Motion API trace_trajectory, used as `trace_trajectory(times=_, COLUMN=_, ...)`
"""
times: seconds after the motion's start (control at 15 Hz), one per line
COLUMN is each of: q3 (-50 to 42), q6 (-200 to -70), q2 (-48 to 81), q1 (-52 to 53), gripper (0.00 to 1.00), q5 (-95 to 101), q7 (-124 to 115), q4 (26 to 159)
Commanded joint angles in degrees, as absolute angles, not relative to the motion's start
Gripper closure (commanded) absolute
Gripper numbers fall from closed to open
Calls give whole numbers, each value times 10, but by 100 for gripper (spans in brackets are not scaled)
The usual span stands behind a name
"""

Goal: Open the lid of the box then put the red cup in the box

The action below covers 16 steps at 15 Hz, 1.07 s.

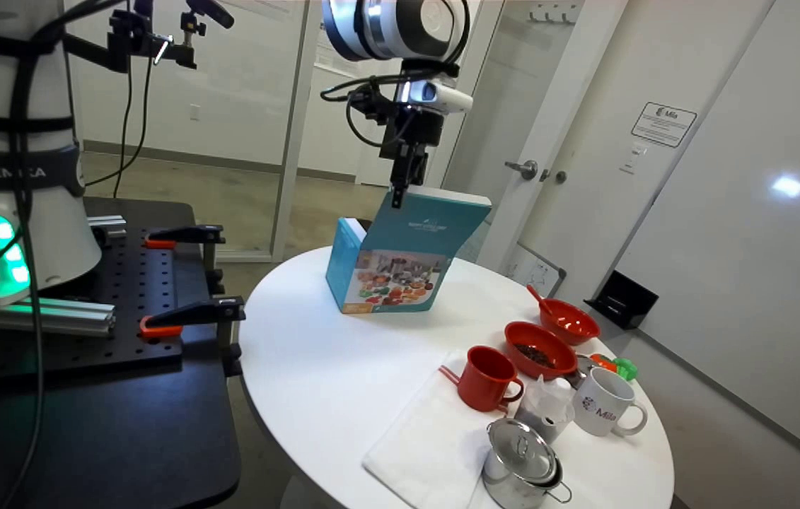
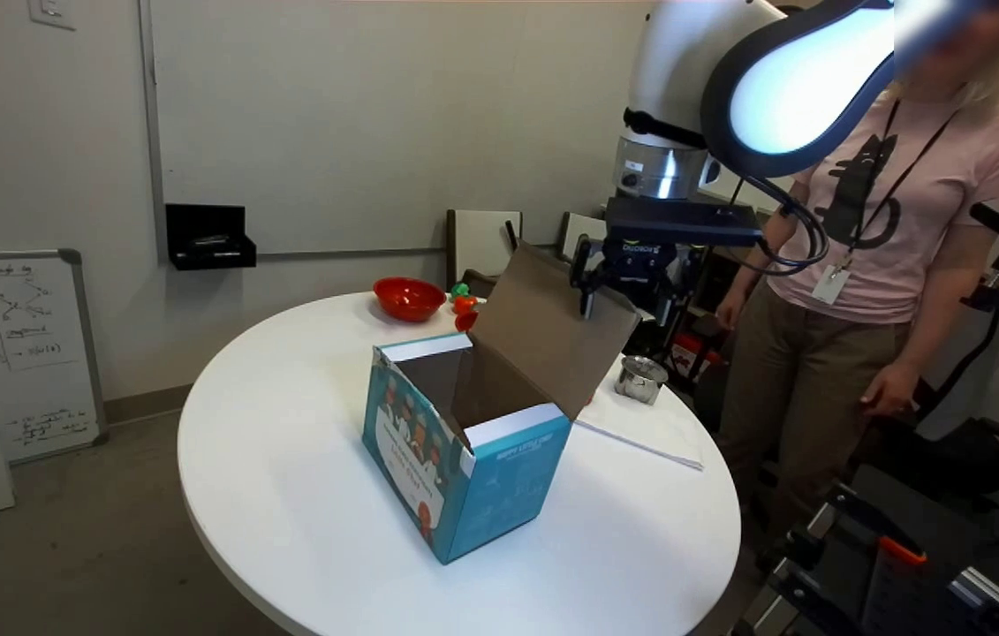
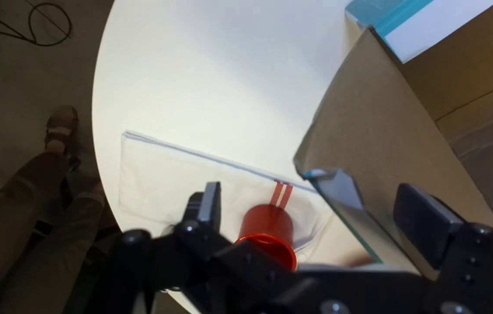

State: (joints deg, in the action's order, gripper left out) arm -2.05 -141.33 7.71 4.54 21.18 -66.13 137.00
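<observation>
The teal box [image 1: 346, 272] stands on the round table, with its open top in view in an exterior view [image 2: 508, 486]. Its lid [image 1: 435, 223] is raised and tilted outward; its brown inside [image 2: 543, 327] also shows in the wrist view [image 3: 372, 126]. My gripper [image 2: 626, 309] is open at the lid's upper edge. In the wrist view, the gripper [image 3: 314, 213] has one finger over the lid's brown face and the other past its edge; contact is unclear. The red cup [image 1: 481, 382] stands upright on a white cloth, below the gripper in the wrist view [image 3: 268, 222].
The round white table [image 1: 322, 353] carries a white cloth [image 1: 428, 438], red bowls [image 1: 541, 350], a white mug [image 1: 601, 403], a clear container [image 1: 547, 406] and a lidded metal pot [image 1: 520, 463], grouped beyond the lid side. A person [image 2: 896, 221] stands beside the table.
</observation>
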Motion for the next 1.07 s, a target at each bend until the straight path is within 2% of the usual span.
trace_trajectory(times=0.0, q3=-26, q6=-1443, q2=54, q1=32, gripper=0, q5=196, q7=-642, q4=1399)
trace_trajectory(times=0.33, q3=-27, q6=-1434, q2=50, q1=30, gripper=0, q5=202, q7=-653, q4=1395)
trace_trajectory(times=0.53, q3=-16, q6=-1405, q2=40, q1=25, gripper=0, q5=135, q7=-595, q4=1377)
trace_trajectory(times=1.0, q3=-23, q6=-1343, q2=39, q1=24, gripper=0, q5=180, q7=-647, q4=1365)
